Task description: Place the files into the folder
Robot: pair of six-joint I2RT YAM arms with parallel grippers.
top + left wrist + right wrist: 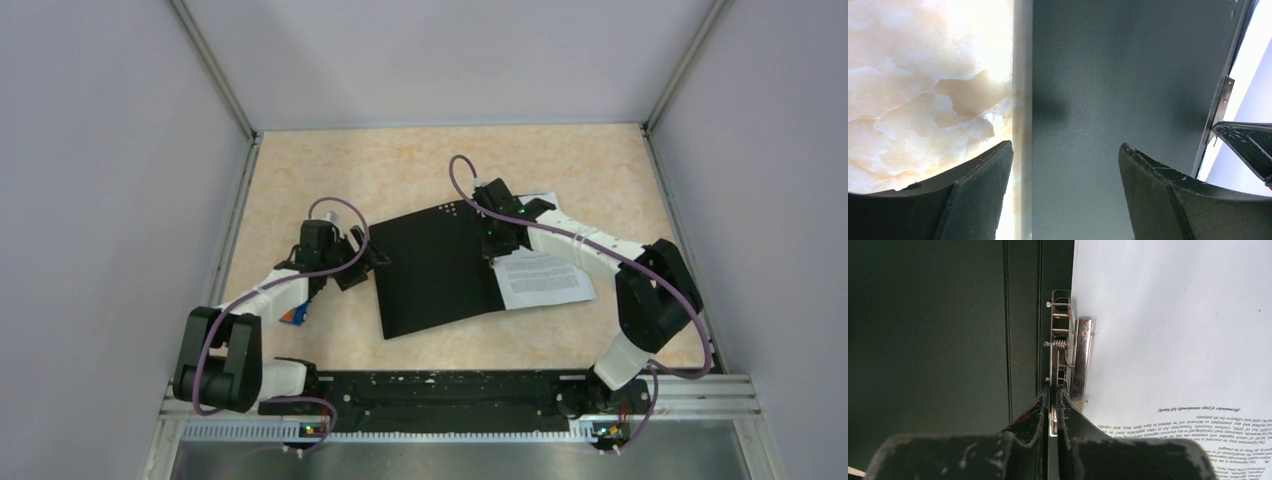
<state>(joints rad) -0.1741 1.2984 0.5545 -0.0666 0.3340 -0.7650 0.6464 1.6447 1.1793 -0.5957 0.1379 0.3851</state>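
Observation:
The folder lies open in the middle of the table, black inside up. The files, white printed sheets, lie on its right half beside the metal spine clip. My right gripper is over the spine; in the right wrist view it is shut on the clip's thin metal lever, with the files on its right and the black cover on its left. My left gripper is open and empty at the folder's left edge; in the left wrist view it straddles that edge of the black cover.
A small orange-and-blue object lies by the left arm's forearm. The marbled table is walled in on the left, right and back. The right gripper's finger and the clip show at the right of the left wrist view.

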